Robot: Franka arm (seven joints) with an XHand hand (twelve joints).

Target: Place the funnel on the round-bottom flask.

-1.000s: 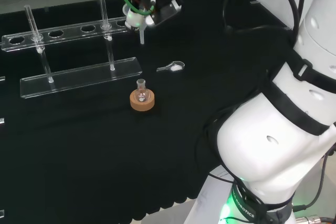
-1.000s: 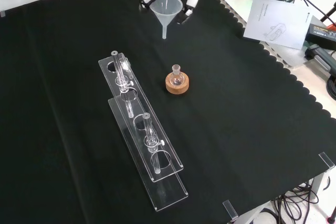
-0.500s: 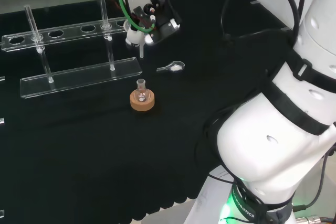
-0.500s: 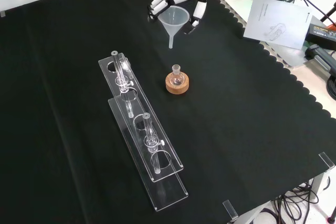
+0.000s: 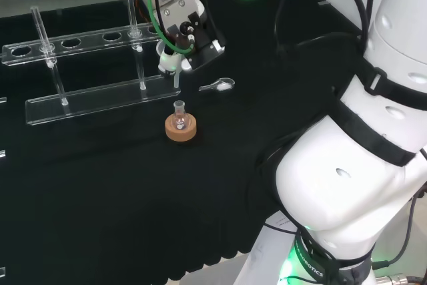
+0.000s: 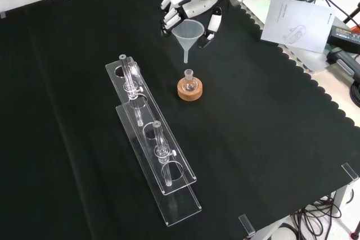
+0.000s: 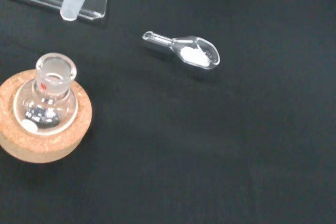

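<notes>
Clamped around the rim of a clear cone-shaped funnel [image 6: 188, 31], the fingers [image 6: 170, 19] and thumb of the hand [image 6: 191, 4], spout hanging straight down in the air. Below the fingers and just clear of the spout tip: small round-bottom flask [image 6: 189, 82], clear glass, upright in a rough cork ring [image 6: 190, 91] on the desk [image 6: 270, 116]. Beside the flask, away from the fingers: clear plastic scoop [image 7: 186, 51] with white powder. Nearby, a long clear acrylic rack [image 6: 152, 139] with glass tubes.
</notes>
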